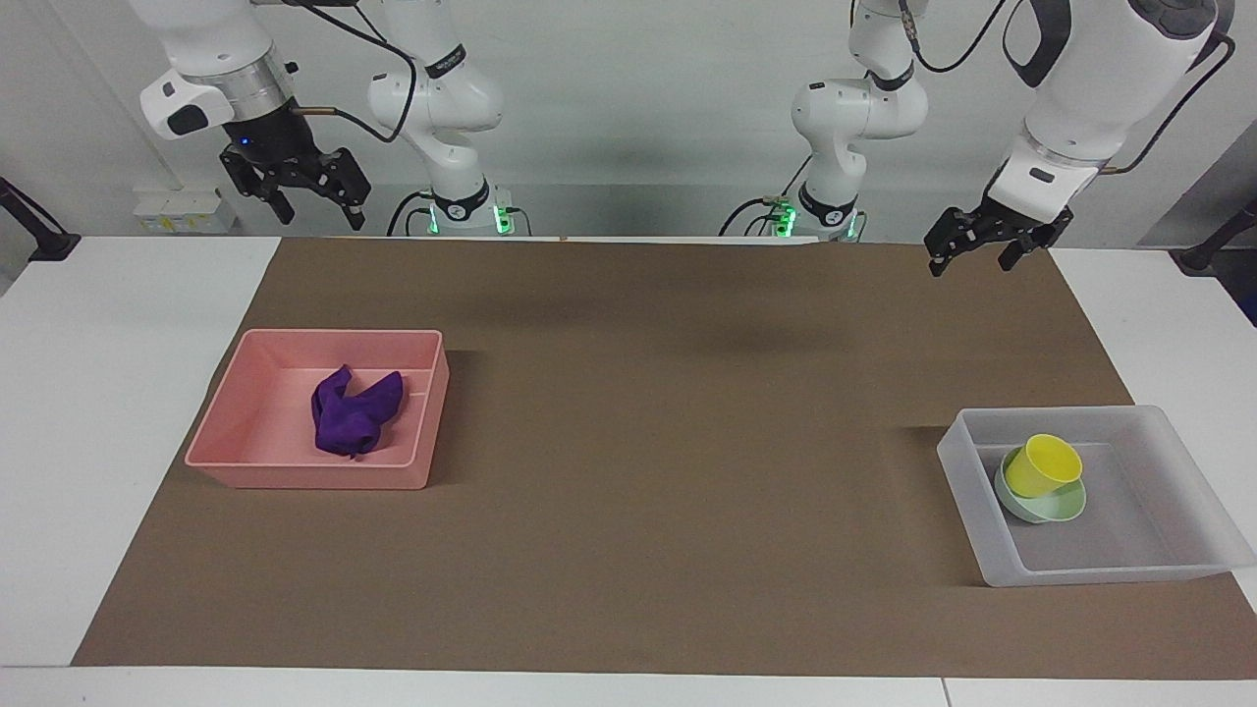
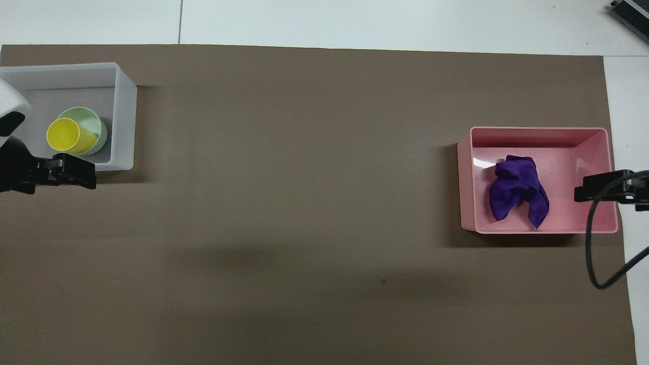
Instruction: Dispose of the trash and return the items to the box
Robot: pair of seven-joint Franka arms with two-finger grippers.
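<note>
Facing view, from one edge across: the right gripper point(image 1: 306, 194) hangs empty in the air above the desk point(image 1: 128, 295) at the right arm's end, jaws spread. Below it the purple cloth wad point(image 1: 355, 410) lies in the pink tray point(image 1: 231, 422). At the left arm's end, the left gripper point(image 1: 985, 245) hangs raised and empty, jaws spread. Under it, the translucent box point(image 1: 1178, 550) holds the mint-green bowl point(image 1: 1065, 508) with the yellow cup point(image 1: 1043, 464) tilted inside it. All 3 things appear put away, so the task looks finished.
</note>
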